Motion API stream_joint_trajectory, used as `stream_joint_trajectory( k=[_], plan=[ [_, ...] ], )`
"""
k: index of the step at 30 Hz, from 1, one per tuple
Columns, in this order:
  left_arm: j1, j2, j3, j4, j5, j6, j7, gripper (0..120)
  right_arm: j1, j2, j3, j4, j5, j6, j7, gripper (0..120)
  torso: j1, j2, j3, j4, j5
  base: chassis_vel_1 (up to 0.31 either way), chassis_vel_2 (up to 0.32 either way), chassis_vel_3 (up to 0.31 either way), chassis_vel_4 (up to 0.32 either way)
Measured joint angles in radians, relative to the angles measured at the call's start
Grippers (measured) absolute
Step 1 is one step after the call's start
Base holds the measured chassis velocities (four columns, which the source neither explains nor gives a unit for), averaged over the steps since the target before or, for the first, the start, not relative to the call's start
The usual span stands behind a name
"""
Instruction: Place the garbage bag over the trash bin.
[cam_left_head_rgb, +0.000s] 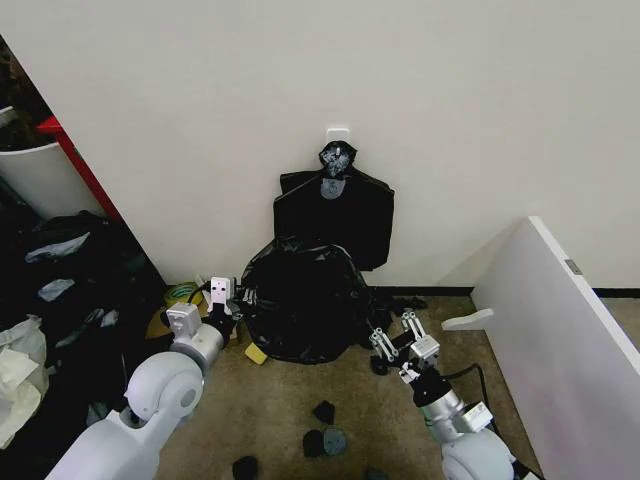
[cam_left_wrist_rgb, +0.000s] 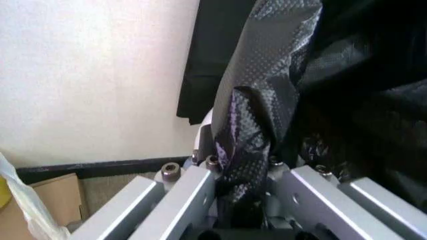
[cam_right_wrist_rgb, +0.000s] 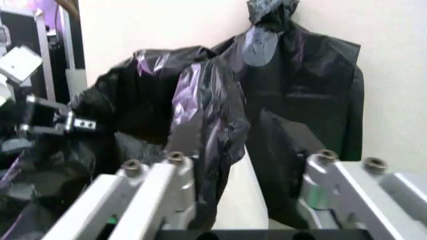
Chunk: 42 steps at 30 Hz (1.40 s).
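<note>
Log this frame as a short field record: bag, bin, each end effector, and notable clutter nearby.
garbage bag: black garbage bag draped over the bin, by the wall
trash bin: white trash bin, a strip of it bare between folds, otherwise covered
left end effector: left end effector shut on a fold of the bag at its left side
right end effector: right end effector at the bag's right edge, jaws apart, a fold of the bag between them
wall: flat black bundle hanging above the bin
floor: small black scraps in front of the bin
</note>
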Motion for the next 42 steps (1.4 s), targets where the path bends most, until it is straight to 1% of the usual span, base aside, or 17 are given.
stream_joint_trajectory(
  k=[1, 2, 6, 7, 13, 16, 17, 22, 23, 24, 25, 29, 30, 31, 32, 35, 42],
  plan=[
    [0.0, 0.0, 0.0, 0.0, 0.0, 0.0, 0.0, 0, 0.0, 0.0, 0.0, 0.0, 0.0, 0.0, 0.0, 28, 0.0, 0.0, 0.0, 0.0, 0.0, 0.0, 0.0, 0.0, 0.0],
    [0.0, 0.0, 0.0, -0.001, 0.0, 0.0, 0.0, 0, 0.0, -0.003, -0.002, 0.005, -0.008, -0.018, 0.008, 22, 0.0, 0.0, 0.0, 0.0, -0.0001, 0.0, 0.0, 0.0, 0.0],
    [0.0, -0.001, -0.001, -0.001, 0.001, 0.001, 0.0, 0, 0.002, -0.009, -0.006, 0.012, -0.027, -0.05, 0.02, 6, 0.0, 0.0, 0.0, 0.0, -0.0002, 0.0, 0.0, 0.0, 0.0],
    [0.0, -0.001, -0.001, -0.002, 0.001, 0.001, 0.0, 0, 0.002, -0.009, -0.006, 0.012, -0.029, -0.051, 0.021, 6, 0.0, 0.0, 0.0, 0.0, -0.0002, 0.0, 0.0, 0.0, 0.0],
    [0.001, -0.002, 0.0, -0.002, 0.003, 0.002, 0.0, 0, 0.01, -0.011, -0.011, 0.01, -0.041, -0.066, 0.021, 17, 0.0, 0.0, 0.0, 0.0, -0.0001, 0.0, 0.0, 0.0, 0.0],
    [0.004, -0.002, 0.0, -0.002, 0.005, 0.002, 0.0, 0, 0.015, -0.01, -0.015, 0.009, -0.041, -0.068, 0.022, 28, 0.0, 0.0, 0.0, 0.0, -0.0001, 0.0, 0.0, 0.0, 0.0],
    [0.004, -0.002, 0.0, -0.002, 0.005, 0.002, 0.0, 0, 0.015, -0.01, -0.015, 0.009, -0.041, -0.068, 0.022, 28, 0.0, 0.0, 0.0, 0.0, -0.0001, 0.0, 0.0, 0.0, 0.0],
    [0.002, 0.0, 0.0, -0.002, 0.006, 0.002, 0.0, 0, 0.019, -0.011, -0.016, 0.006, -0.04, -0.071, 0.022, 46, 0.0, 0.0, 0.0, 0.0001, -0.0001, 0.0, 0.0, 0.0, 0.0],
    [-0.001, 0.0, 0.001, -0.002, 0.006, 0.002, -0.001, 0, 0.019, -0.011, -0.016, 0.006, -0.04, -0.071, 0.022, 46, 0.0, 0.0, 0.0, 0.0, -0.0001, 0.0, 0.0, 0.0, 0.0],
    [-0.004, 0.001, 0.001, -0.002, 0.006, 0.003, -0.001, 0, 0.02, -0.011, -0.016, 0.005, -0.04, -0.073, 0.022, 43, 0.0, 0.0, 0.0, 0.0, -0.0001, 0.0, 0.0, 0.0, 0.0],
    [-0.004, 0.001, 0.001, -0.002, 0.006, 0.003, -0.001, 0, 0.02, -0.011, -0.016, 0.005, -0.04, -0.073, 0.022, 43, 0.0, 0.0, 0.0, 0.0, -0.0001, 0.0, 0.0, 0.0, 0.0],
    [-0.007, 0.002, 0.003, -0.007, -0.001, 0.006, -0.002, 0, 0.023, -0.01, -0.017, 0.002, -0.04, -0.075, 0.021, 27, 0.0, 0.0, 0.0, 0.0, -0.0001, 0.0, 0.0, 0.0, 0.0],
    [-0.007, 0.002, 0.003, -0.007, -0.001, 0.006, -0.002, 0, 0.023, -0.01, -0.017, 0.002, -0.04, -0.075, 0.021, 27, 0.0, 0.0, 0.0, 0.0, -0.0001, 0.0, 0.0, 0.0, 0.0],
    [-0.006, 0.002, 0.003, -0.009, -0.001, 0.006, -0.002, 0, 0.023, -0.01, -0.017, 0.002, -0.04, -0.075, 0.02, 22, 0.0, 0.0, 0.0, -0.0001, -0.0001, 0.0, 0.0, 0.0, 0.0],
    [0.001, 0.003, 0.004, -0.017, -0.001, 0.008, -0.003, 0, 0.024, -0.011, -0.017, 0.002, -0.041, -0.075, 0.015, 12, 0.0, 0.0, 0.0, 0.0, -0.0001, 0.0, 0.0, 0.0, 0.0],
    [0.005, 0.0, 0.003, -0.026, -0.001, 0.009, -0.004, 0, 0.027, -0.011, -0.017, 0.002, -0.041, -0.077, 0.014, 1, 0.0, 0.0, 0.0, 0.0, -0.0001, 0.0, 0.0, 0.0, 0.0],
    [0.011, -0.001, 0.002, -0.033, 0.0, 0.011, -0.005, 0, 0.027, -0.008, -0.016, 0.003, -0.043, -0.079, 0.014, 0, 0.0, 0.0, 0.0, 0.0, 0.0, 0.0, 0.0, 0.0, 0.0]
  ],
)
